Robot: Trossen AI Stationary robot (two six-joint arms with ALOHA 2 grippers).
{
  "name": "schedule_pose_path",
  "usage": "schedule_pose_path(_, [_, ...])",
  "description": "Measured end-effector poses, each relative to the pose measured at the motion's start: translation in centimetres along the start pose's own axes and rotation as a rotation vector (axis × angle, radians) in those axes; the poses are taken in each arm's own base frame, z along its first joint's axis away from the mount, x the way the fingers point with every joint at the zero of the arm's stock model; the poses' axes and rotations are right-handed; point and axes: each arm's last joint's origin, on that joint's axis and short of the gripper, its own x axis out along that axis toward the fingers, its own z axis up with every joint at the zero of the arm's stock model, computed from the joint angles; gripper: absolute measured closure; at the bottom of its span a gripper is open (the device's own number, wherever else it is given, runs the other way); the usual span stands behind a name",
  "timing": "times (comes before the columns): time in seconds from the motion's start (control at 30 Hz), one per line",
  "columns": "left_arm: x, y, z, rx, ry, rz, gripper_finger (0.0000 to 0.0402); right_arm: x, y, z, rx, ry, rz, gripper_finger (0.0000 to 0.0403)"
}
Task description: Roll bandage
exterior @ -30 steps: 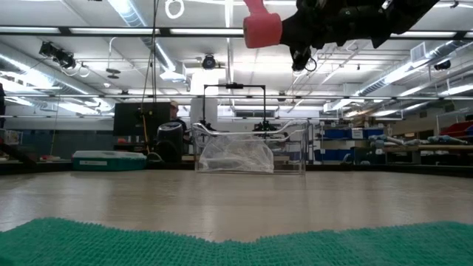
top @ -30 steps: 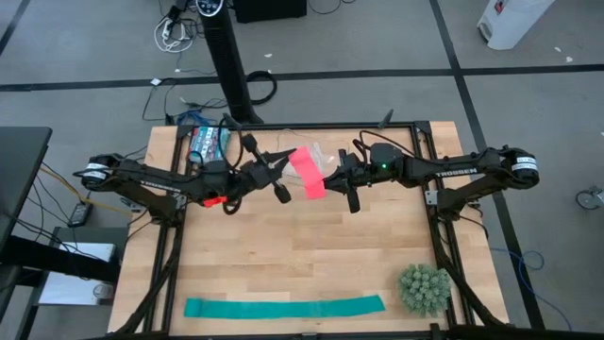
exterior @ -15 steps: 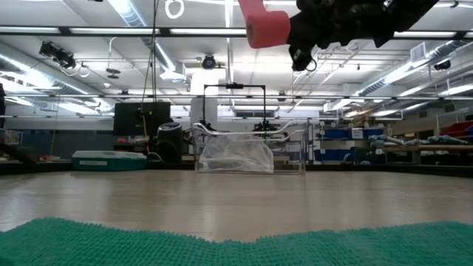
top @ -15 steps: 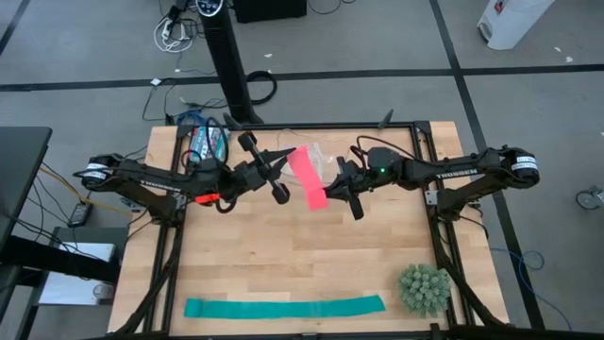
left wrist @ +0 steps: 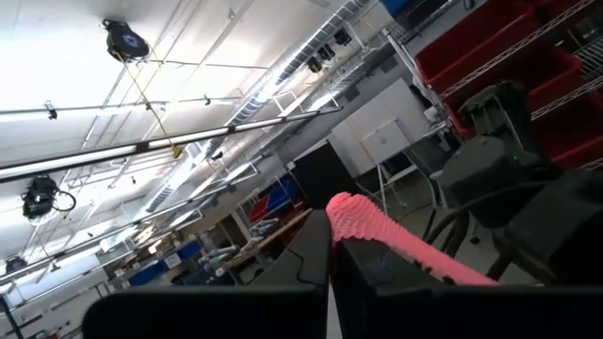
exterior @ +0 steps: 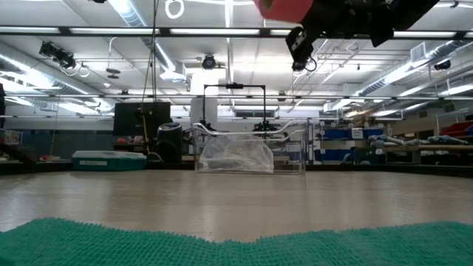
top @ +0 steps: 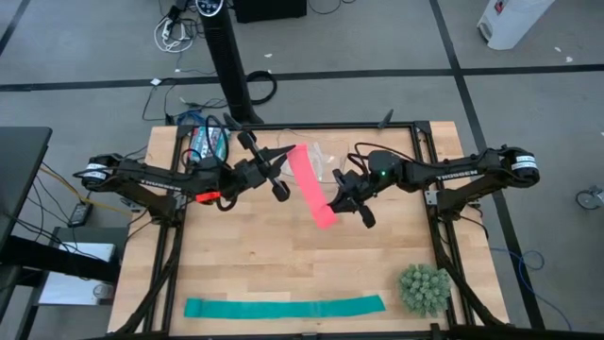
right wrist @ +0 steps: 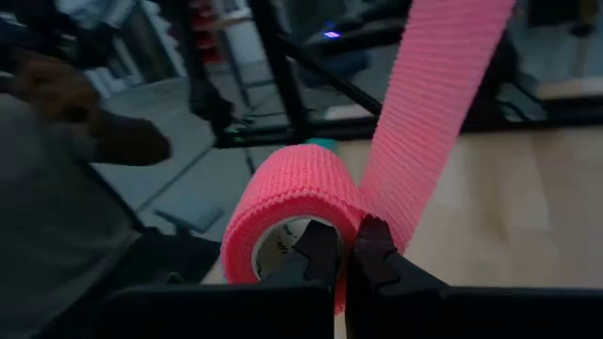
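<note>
The pink-red bandage hangs in the air over the table's far middle as a straight strip between my two grippers. Its far end is at my left gripper, which is shut on it. Its near end is wound into a small roll with a pale core, and my right gripper is shut on that roll. The low view shows only the roll's underside at the top edge, beside my right gripper's dark body. My left gripper pinches the strip's free end between its two fingers, pointing slightly upward from the table's left. The strip leaves the fingers toward my right gripper, clear of the table. My right gripper pinches the roll where the strip leaves it. One fingertip stands before the core's opening, the other on the outside. The fingers come about level from the table's right. The roll is lifted clear, and the strip runs straight and flat away from it.
A teal-green strip lies flat along the near edge and fills the low view's foreground. A green spiky ball sits near right. A clear plastic bag and a blue packet lie at the far edge.
My right gripper has gone toward the table's near edge with the roll and has turned. The stretch of pink strip between the two grippers is longer than before. In the low view the roll has risen almost out of the picture. My left gripper has kept its place.
</note>
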Motion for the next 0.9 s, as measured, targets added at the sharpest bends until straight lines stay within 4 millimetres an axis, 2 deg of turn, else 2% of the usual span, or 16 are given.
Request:
schedule_pose_path(0.13, [0.0, 0.0, 0.0, 0.000, 0.000, 0.000, 0.0392, -0.1, -0.1, 0.1, 0.000, -0.010, 0.004, 0.0403])
schedule_pose_path(0.47, [-0.1, -0.1, 0.3, -0.017, -0.027, -0.013, 0.0392, -1.5, -2.6, 0.0, 0.019, 0.002, -0.202, 0.0403])
schedule_pose_path(0.67, [-0.3, -0.6, 0.6, -0.042, -0.086, -0.094, 0.0392, -2.6, -4.2, 0.2, 0.028, -0.028, -0.362, 0.0403])
schedule_pose_path(0.9, [-0.4, -1.5, 0.3, -0.068, -0.114, -0.248, 0.0392, -3.2, -5.0, 0.3, 0.031, -0.046, -0.453, 0.0403])
